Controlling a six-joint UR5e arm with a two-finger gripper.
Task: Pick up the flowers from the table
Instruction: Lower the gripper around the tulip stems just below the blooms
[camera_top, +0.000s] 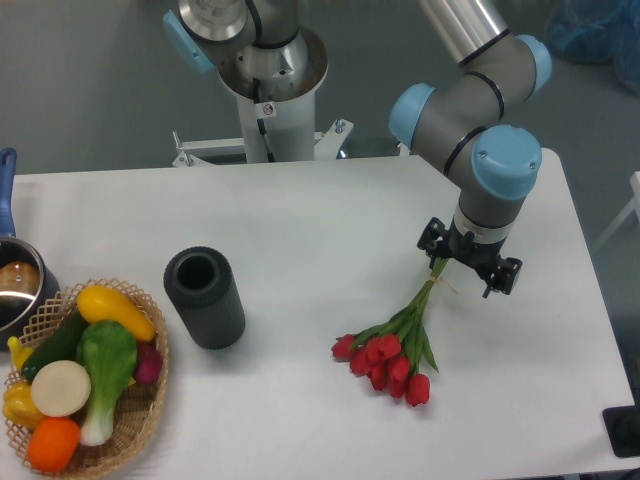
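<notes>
table (300, 230): looking smooth, matt white
basket (140, 420): showing rough woven wicker
cylinder (205, 298): looking matt, dark, rubbery
pot (18, 285): gleaming like metal

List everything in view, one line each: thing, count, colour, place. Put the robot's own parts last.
bunch of red tulips with green stems: one, red and green, lying on the table right of centre, blooms toward the front
dark grey cylinder with an open top: one, upright, left of centre
woven wicker basket: one, tan, front left corner, filled with toy produce
toy produce: several pieces, yellow, green, white, orange, dark red, in the basket
metal pot with blue handle: one, left edge, partly cut off
white rectangular table: one, under everything
robot base column: one, white and silver, behind the table
arm: one, grey with blue caps, upper right
gripper: one, black, over the stem ends; open
</notes>
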